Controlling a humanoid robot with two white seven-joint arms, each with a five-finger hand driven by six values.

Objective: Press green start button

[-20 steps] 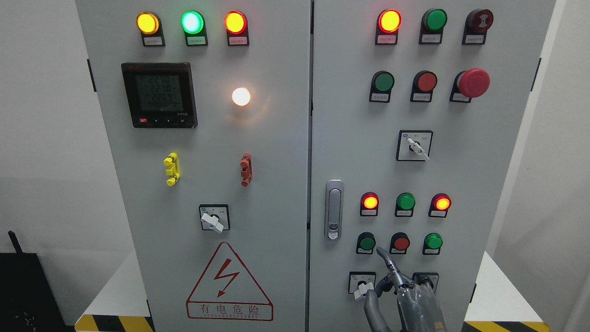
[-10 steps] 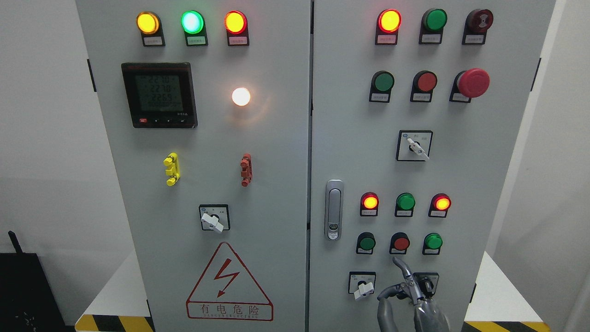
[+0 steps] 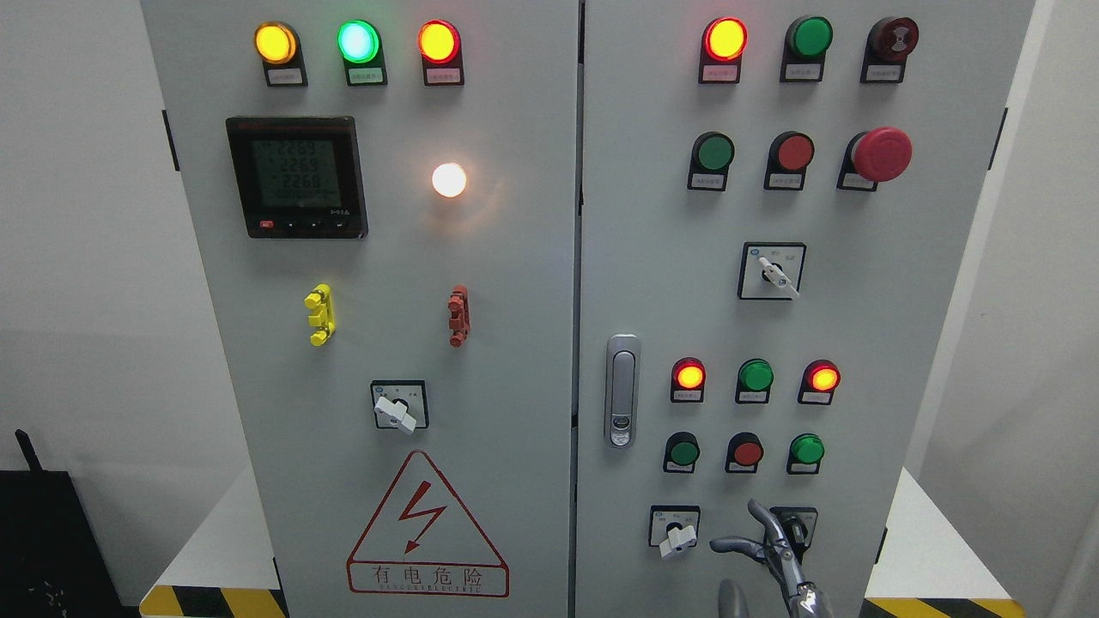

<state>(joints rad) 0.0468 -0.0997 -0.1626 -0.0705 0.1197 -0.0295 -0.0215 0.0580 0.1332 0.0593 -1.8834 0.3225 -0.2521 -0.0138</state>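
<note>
**Robot hand low on panel, green button above**

The right hand (image 3: 777, 549), fingers loosely spread and holding nothing, sits below the green start button (image 3: 683, 451). The neighbouring red button (image 3: 747, 452) risks a mistaken press if the fingertip strays left.

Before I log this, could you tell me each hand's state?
Left hand: not in view.
Right hand: open, fingers spread, holding nothing.

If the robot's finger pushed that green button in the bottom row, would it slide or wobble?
Probably not: the green button sits in a black collar fixed into the cabinet door, so it likely just sinks straight in. Its smooth face might let a fingertip slip.
</note>
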